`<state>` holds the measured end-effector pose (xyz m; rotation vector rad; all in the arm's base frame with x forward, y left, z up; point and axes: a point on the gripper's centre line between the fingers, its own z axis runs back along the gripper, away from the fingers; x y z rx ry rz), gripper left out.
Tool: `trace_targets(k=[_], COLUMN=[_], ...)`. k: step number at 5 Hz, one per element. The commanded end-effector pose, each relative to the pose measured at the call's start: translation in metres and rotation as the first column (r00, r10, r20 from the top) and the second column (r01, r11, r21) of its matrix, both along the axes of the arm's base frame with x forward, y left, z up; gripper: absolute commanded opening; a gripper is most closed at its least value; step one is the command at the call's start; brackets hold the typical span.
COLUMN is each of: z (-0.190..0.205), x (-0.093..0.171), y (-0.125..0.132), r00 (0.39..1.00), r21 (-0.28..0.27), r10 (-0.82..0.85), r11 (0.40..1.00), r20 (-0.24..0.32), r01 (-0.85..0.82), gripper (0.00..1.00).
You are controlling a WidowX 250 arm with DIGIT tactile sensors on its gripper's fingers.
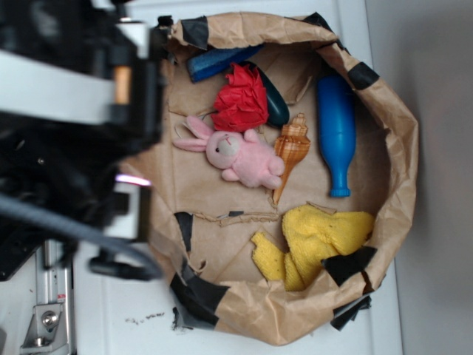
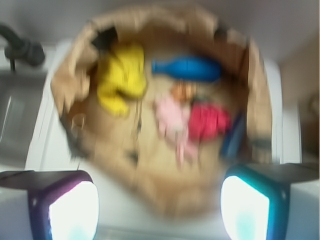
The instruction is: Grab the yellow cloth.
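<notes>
A brown paper bag (image 1: 399,148), rolled down and patched with black tape, was laid open on a white worktop (image 1: 111,310). The yellow cloth (image 1: 318,240) was bunched in lumpy folds inside the bag, against its wall, beside a black tape patch. A pink bunny (image 1: 240,157) was seen near the middle of the bag, with a red ruffled fabric (image 1: 242,100) touching its head side and an orange seashell (image 1: 292,148) just beside it. A blue bottle (image 1: 337,133) was laid along the far wall, its neck close to the cloth. A dark blue object (image 1: 218,63) was partly hidden behind the red fabric.

In the blurred wrist view, the tool (image 2: 160,205) was held above the near rim of the bag, its two fingers (image 2: 65,207) spread wide apart with nothing between them. The yellow cloth (image 2: 121,77) was seen well apart from the tool, at the far side of the bag, untouched.
</notes>
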<state>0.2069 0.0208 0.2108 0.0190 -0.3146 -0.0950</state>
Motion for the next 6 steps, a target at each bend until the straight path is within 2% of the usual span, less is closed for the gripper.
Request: trace_targets(k=[1, 2, 3, 4, 5, 6], z=[-0.031, -0.075, -0.108, -0.128, -0.132, -0.140], x=[0.073, 0.099, 0.108, 0.112, 0.102, 0.094], y=[0.008, 0.010, 0.004, -0.026, -0.062, -0.085], r00=[0.982, 0.973, 0.953, 0.919, 0.894, 0.877], r21=[0.003, 0.032, 0.004, -0.036, -0.011, 0.004], r10=[-0.170, -0.230, -0.303, -0.390, -0.441, -0.471], r11=[0.985, 0.973, 0.953, 0.921, 0.897, 0.881], r20=[0.082, -0.012, -0.027, -0.057, -0.085, -0.093], r01=[0.170, 0.230, 0.303, 0.389, 0.441, 0.473], gripper=[1.00, 1.00, 1.00, 1.00, 1.00, 1.00])
